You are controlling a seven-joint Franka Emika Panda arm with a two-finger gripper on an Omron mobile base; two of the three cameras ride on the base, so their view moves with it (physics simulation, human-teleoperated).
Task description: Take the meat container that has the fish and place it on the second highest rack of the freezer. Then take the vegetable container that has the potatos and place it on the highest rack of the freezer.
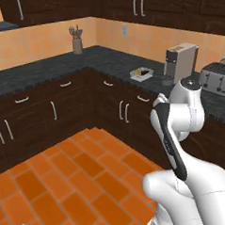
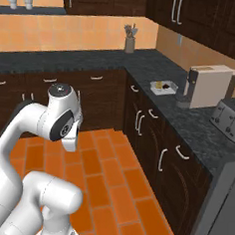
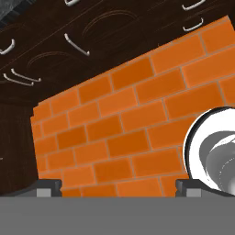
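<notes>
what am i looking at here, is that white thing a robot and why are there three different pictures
Yes. The white thing is a robot arm on a base that can drive, in a computer-rendered kitchen. Two pictures come from cameras on the base, one behind the arm to its left and one to its right, so they show the same room from two sides. The third comes from a camera on the hand, looking along the gripper; its two dark fingertips stand wide apart at the bottom, open, with nothing between them, aimed at the orange tiled floor.

On the dark countertop you can see a shallow white container with food in it, a boxy beige coffee machine, a silver toaster and a jar of utensils in the corner. Nothing is held.
</notes>
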